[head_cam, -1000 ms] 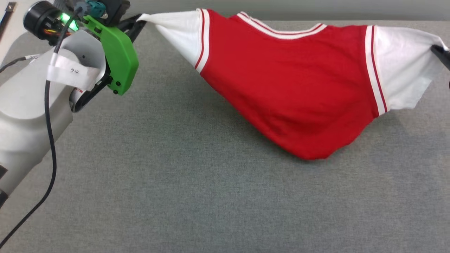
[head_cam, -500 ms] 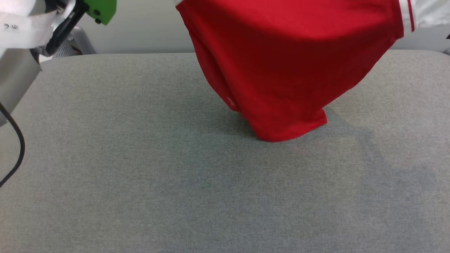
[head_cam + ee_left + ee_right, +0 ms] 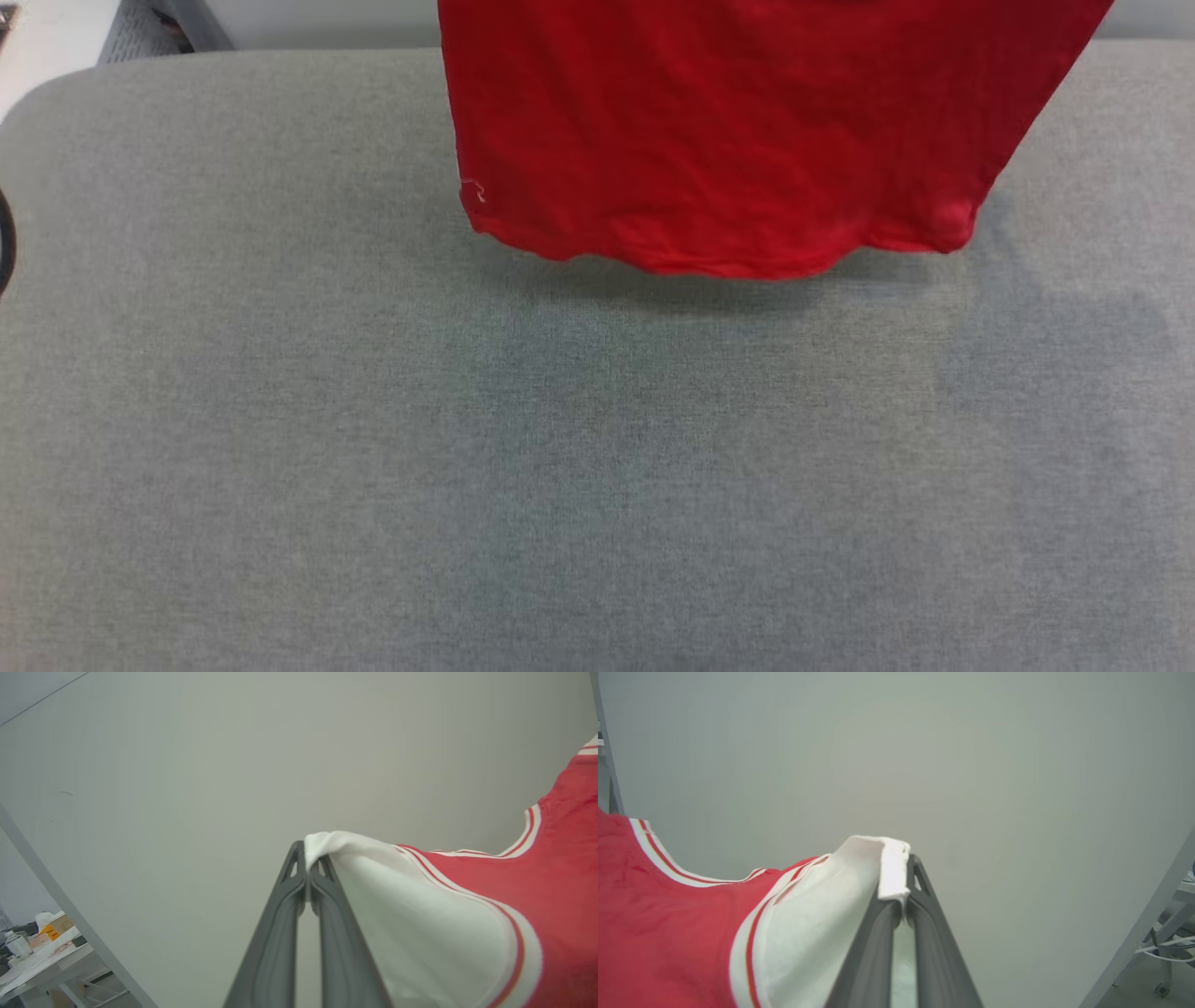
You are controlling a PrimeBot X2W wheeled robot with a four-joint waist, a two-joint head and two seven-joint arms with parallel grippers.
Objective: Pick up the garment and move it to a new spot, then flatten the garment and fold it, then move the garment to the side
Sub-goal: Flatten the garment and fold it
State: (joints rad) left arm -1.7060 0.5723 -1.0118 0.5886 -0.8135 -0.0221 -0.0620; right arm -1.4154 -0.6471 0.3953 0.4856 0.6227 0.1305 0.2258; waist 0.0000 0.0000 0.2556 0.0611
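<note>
Our left gripper [image 3: 308,858] clamps one white sleeve tip of the garment [image 3: 560,882] — our right gripper [image 3: 901,889] the other. Its red body spans between them.

One red T-shirt [image 3: 728,140], one loose white thread [image 3: 477,191], one grey tabletop [image 3: 560,467], two claws: left claw [image 3: 308,856], right claw [image 3: 902,870].

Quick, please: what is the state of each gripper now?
Left gripper: shut on the garment, at a white sleeve.
Right gripper: shut on the garment, other sleeve.
</note>
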